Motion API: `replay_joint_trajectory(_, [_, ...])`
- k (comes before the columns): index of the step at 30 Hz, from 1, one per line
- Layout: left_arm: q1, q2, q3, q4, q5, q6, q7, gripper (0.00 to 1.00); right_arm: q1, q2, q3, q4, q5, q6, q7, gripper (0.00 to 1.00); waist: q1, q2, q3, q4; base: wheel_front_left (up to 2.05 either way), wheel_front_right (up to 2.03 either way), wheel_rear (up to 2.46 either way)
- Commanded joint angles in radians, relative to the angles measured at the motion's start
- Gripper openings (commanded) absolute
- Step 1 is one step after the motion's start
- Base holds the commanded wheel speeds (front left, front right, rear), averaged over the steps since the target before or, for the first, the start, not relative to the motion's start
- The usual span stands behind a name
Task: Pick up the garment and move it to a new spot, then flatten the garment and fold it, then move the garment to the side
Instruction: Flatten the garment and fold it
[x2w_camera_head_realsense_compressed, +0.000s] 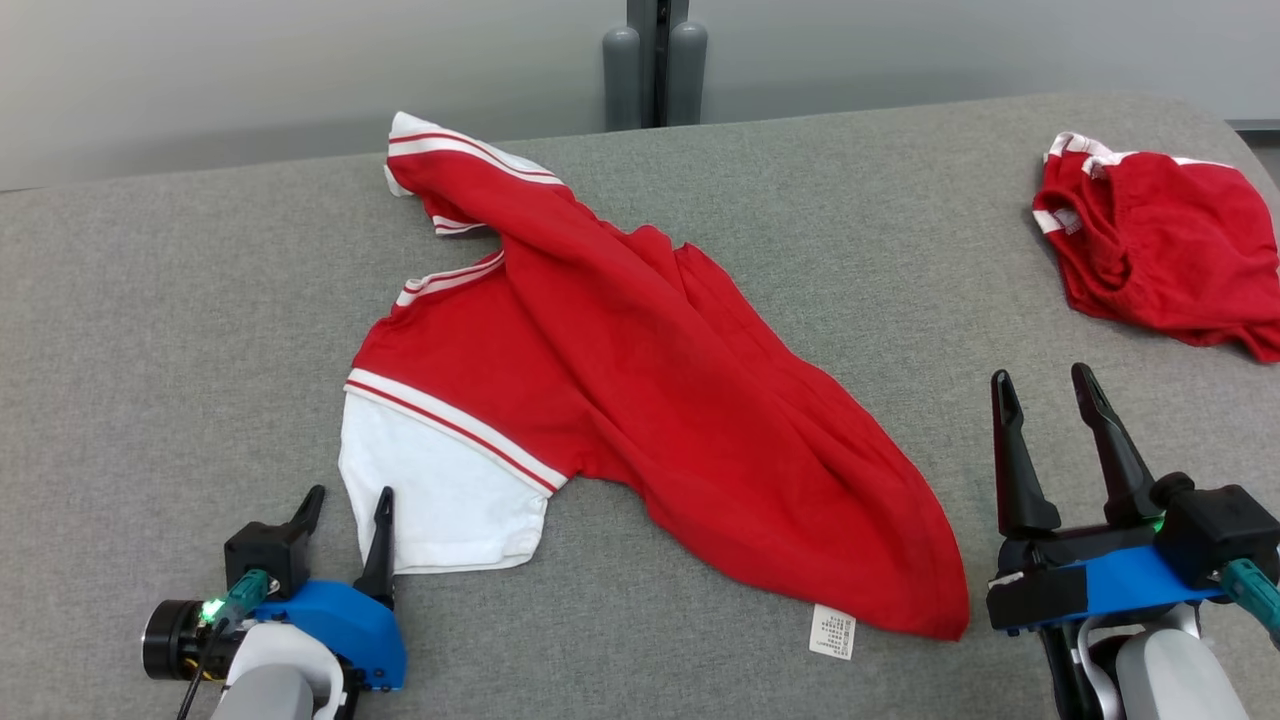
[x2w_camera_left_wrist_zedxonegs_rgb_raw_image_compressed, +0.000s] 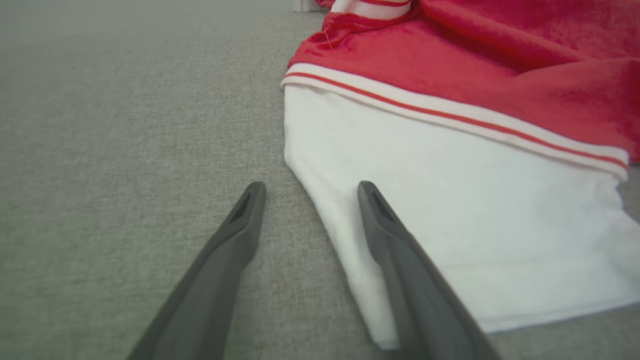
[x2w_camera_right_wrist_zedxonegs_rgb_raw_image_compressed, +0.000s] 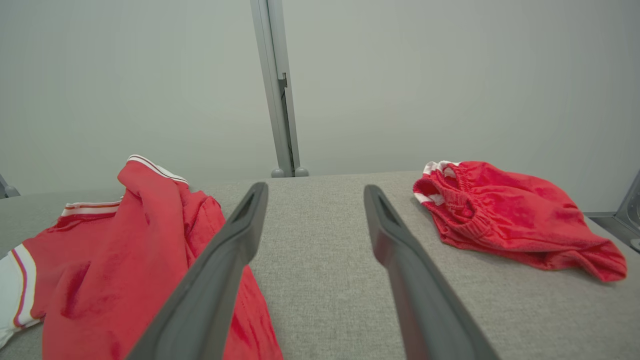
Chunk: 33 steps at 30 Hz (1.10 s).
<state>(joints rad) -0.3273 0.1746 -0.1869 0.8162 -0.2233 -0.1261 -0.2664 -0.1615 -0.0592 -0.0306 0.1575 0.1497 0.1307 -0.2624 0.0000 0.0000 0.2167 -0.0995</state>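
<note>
Left claw: the left claw (x2w_camera_head_realsense_compressed: 350, 497) sat nearest, fingers apart and empty, low over the worktop (x2w_camera_head_realsense_compressed: 150, 330); one finger lay over the edge of the white sleeve (x2w_camera_head_realsense_compressed: 440, 490), the other over bare grey cloth, and whether it touched could not be told
Right claw: the right claw (x2w_camera_head_realsense_compressed: 1042, 378) was spread wide with nothing between its fingers, just beside the shirt's near hem
Red T-shirt: the red T-shirt (x2w_camera_head_realsense_compressed: 640, 400) lay mid-worktop, slanting from far left to near right, twisted and ridged, its care label (x2w_camera_head_realsense_compressed: 832, 632) turned out at the hem
Why so: the claws stood at opposite ends of the shirt, apparently placed to pinch sleeve and hem; it was not yet flat
Around: bunched red shorts (x2w_camera_head_realsense_compressed: 1160, 260) lay at the far right, well apart; a grey post (x2w_camera_head_realsense_compressed: 655, 70) stood behind the far edge
In the way: nothing blocked either claw; the shorts likely limited room on the right
</note>
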Motion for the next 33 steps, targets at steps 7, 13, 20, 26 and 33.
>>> replay_joint_trajectory(7, [-0.034, -0.009, -0.058, 0.014, -0.047, -0.005, 0.004, 0.0, -0.002, 0.002, -0.011, -0.007, -0.008, 0.0, -0.003, 1.0, 0.0, 0.0, -0.008, 0.016, 0.0, 0.0, 0.0])
replay_joint_trajectory(13, [-0.009, -0.011, -0.045, -0.091, -0.067, -0.004, 0.001, 0.0, 0.018, -0.002, -0.024, -0.003, -0.006, 0.0, -0.003, 1.0, 0.0, 0.0, -0.03, 0.054, 0.0, 0.0, 0.0])
replay_joint_trajectory(20, [0.112, -0.008, -0.016, -0.268, -0.059, 0.009, 0.001, 0.0, 0.039, -0.001, -0.036, 0.0, -0.007, 0.0, -0.003, 1.0, 0.0, 0.0, -0.059, 0.121, 0.0, 0.0, 0.0])
replay_joint_trajectory(26, [0.232, -0.008, 0.006, -0.364, -0.077, 0.048, 0.001, 0.0, 0.041, -0.001, -0.039, 0.006, -0.005, 0.0, -0.003, 1.0, 0.0, 0.0, -0.065, 0.162, 0.0, 0.0, 0.0])
replay_joint_trajectory(33, [0.357, -0.027, 0.003, -0.421, -0.1, 0.074, 0.015, 1.0, 0.037, -0.006, -0.039, 0.013, -0.001, 0.0, -0.003, 1.0, 0.0, 0.0, -0.061, 0.172, 0.0, 0.0, 0.0])
